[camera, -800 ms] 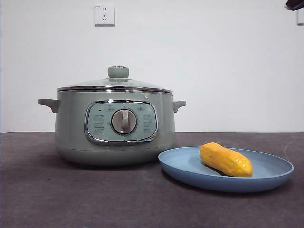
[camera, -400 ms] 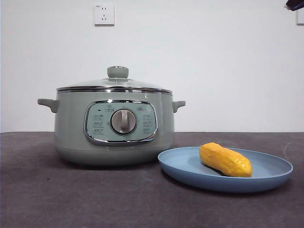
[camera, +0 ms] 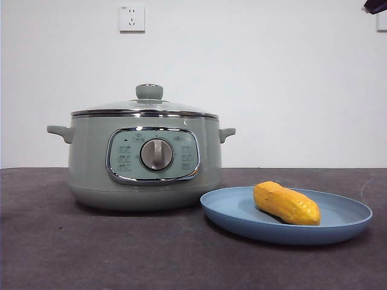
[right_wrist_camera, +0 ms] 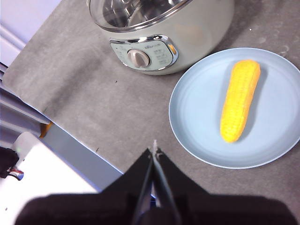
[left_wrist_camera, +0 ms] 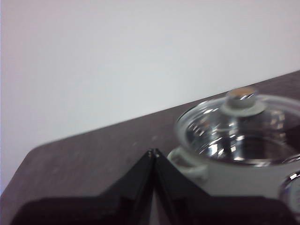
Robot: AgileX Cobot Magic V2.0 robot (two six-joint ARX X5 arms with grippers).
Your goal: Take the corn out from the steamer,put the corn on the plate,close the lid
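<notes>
Looking level across the dark grey desk (camera: 91, 254), we find the steamer (camera: 91, 163) standing left of centre in the front view, its silver dial (camera: 156, 154) and chrome-framed control panel (camera: 152, 155) facing us. The lid (camera: 145, 107) sits closed on the pot, its pale green knob (camera: 149, 91) upright at the top. At lower right of the same frame lies the plate (camera: 338, 217), its left rim just beside the steamer's base; whether they touch we cannot tell. The corn (camera: 286, 203) rests on the plate, lying on its side near the plate's middle; the right wrist view shows the cob (right_wrist_camera: 240, 100) wholly inside the rim. A white wall socket (camera: 132, 18) shows at upper left of the front view, and a black arm tip (camera: 375, 5) pokes in at the top right corner. Our left end effector (left_wrist_camera: 153, 152) has its two black jaws pressed together, empty, hanging off to the side of the steamer and clear of it, with the glass lid and one side handle (left_wrist_camera: 187, 164) blurred in its view. Our right end effector (right_wrist_camera: 154, 151) is likewise pressed together on nothing, held high above the desk, apart from plate and pot alike.
</notes>
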